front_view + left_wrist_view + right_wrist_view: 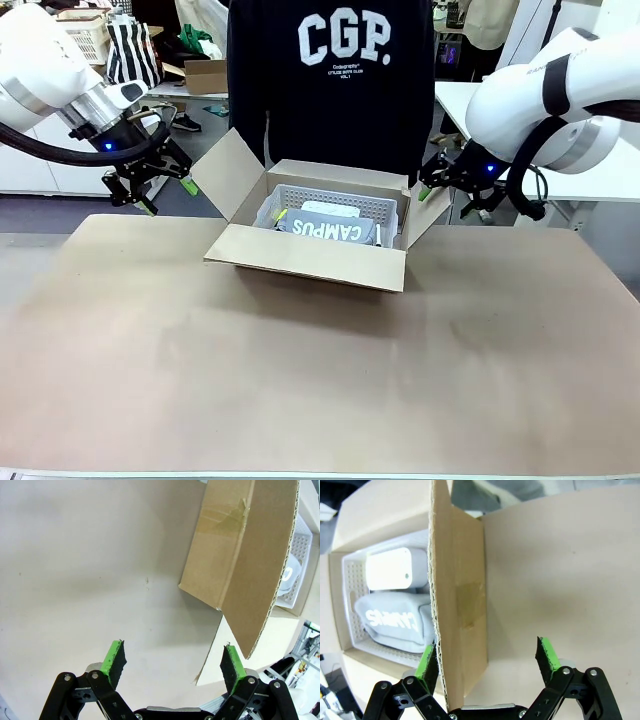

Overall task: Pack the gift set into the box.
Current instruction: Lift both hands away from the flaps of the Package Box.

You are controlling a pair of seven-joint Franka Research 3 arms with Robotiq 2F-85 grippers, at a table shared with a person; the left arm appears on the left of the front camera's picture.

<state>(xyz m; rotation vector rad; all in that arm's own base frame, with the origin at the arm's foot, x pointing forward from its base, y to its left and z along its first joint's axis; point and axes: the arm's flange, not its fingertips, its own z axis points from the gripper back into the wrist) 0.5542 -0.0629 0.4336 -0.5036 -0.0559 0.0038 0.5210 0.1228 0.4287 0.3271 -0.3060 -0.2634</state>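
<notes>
The box (310, 258), a brown corrugated carton, stands open on the worktop (300, 390), toward 12 o'clock from its middle. Its near flap folds outward and down toward 6 o'clock, and the side flaps splay up toward 10 and 2 o'clock. Inside sits the gift set's pale grey slotted basket (345, 203), upright. A grey pack (328, 230) lies at its 6 o'clock side, the white "CAMPUS" lettering the right way up. A white rounded item (388, 568) lies just beside the pack, toward 12 o'clock.

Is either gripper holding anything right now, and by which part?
Nothing. The left gripper and right gripper are both open; a box flap stands between the right one's fingers, unclamped.
</notes>
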